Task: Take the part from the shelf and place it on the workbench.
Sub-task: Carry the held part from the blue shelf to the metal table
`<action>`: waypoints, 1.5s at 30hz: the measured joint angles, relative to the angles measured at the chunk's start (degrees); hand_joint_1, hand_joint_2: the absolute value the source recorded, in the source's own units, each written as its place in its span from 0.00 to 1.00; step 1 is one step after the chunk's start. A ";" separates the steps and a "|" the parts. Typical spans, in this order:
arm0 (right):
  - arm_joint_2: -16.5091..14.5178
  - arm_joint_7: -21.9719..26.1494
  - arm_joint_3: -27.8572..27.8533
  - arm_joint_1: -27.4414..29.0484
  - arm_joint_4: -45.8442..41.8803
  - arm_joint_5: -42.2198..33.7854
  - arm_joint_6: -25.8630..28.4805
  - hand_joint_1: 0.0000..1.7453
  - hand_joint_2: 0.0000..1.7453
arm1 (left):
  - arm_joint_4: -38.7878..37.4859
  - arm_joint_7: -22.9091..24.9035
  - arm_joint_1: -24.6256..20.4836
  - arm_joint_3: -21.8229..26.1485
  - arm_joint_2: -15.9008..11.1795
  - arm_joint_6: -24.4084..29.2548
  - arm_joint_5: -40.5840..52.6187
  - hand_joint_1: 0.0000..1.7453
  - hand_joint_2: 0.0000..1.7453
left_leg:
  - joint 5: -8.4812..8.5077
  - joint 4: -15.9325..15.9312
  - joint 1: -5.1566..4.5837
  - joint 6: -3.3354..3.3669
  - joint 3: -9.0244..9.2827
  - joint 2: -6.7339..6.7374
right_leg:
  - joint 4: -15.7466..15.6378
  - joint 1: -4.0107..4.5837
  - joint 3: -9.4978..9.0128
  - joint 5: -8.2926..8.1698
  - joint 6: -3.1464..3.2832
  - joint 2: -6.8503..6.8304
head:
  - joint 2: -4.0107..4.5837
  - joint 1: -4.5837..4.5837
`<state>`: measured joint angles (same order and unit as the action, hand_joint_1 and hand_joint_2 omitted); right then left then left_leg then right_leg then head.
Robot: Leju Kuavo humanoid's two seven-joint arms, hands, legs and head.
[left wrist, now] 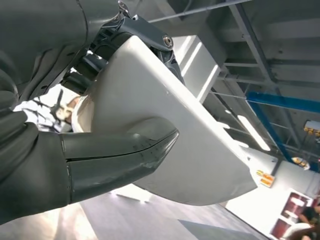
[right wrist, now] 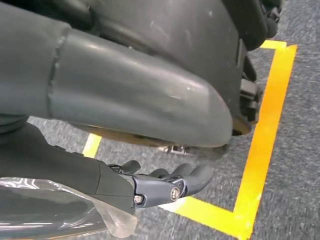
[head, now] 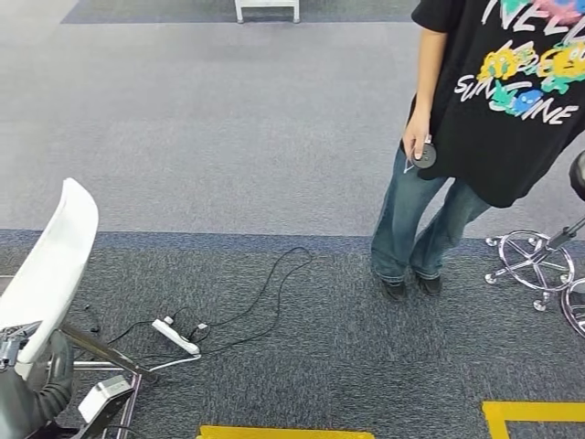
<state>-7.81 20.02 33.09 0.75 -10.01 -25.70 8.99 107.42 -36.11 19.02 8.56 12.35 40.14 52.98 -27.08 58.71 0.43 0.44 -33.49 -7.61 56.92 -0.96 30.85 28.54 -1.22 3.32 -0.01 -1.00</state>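
The part (head: 51,265) is a long, curved white panel standing tilted at the lower left of the head view. My left hand (head: 35,384) grips its lower end. In the left wrist view the white part (left wrist: 181,130) runs away from the camera, my thick grey thumb (left wrist: 117,157) lies across its face and darker fingers clamp its far edge. My right hand (right wrist: 162,185) hangs low over the carpet, fingers stretched out and holding nothing.
A person (head: 483,110) stands on the carpet at the right, holding a small dark round object (head: 425,155). A white power strip (head: 175,337) with black cables lies on the floor. A chrome chair base (head: 531,261) is at the far right. Yellow floor tape (head: 286,432) marks the near edge.
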 joint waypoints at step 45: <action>-0.14 -0.54 0.11 -0.09 -0.13 1.02 -0.55 0.00 0.00 | -0.67 3.39 0.74 -0.01 -2.56 -0.01 1.00 1.00 1.00 | -0.56 -0.73 -0.65 0.77 1.11 10.68 | -0.37 0.78 -1.85 1.64 -0.78 -10.47 | 0.01 0.42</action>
<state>-7.96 19.48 33.20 0.66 -10.14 -24.69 8.44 106.75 -32.72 19.76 8.55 9.79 40.13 53.99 -27.64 57.98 -0.22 1.22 -32.38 3.07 56.55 -0.18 29.01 30.18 -2.00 -7.16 0.00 -0.58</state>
